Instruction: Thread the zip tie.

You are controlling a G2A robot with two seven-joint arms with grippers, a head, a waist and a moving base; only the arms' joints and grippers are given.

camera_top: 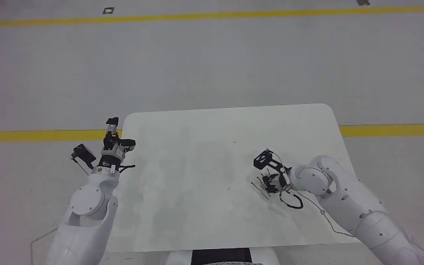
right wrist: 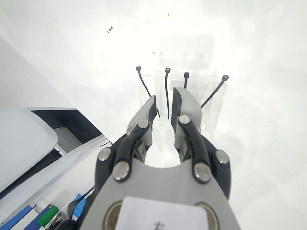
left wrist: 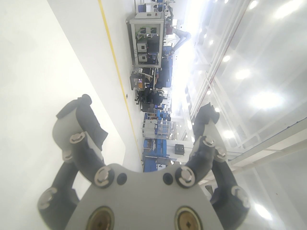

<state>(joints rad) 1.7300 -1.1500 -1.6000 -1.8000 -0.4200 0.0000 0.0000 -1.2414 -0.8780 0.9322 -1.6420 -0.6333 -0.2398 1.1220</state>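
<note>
Left gripper sits out at the 9 o'clock edge of the rounded white table, fingers spread wide and holding nothing. Around 4 o'clock the right gripper is mostly closed, ribbed pads on either side of a thin black plastic zip tie, and I can't see any contact. Three more black ties lean on a clear plastic stand that mostly washes out in the glare, and the fingers cover two tails. The floor is pale grey with yellow lines.

Zip ties on table, right side
</note>
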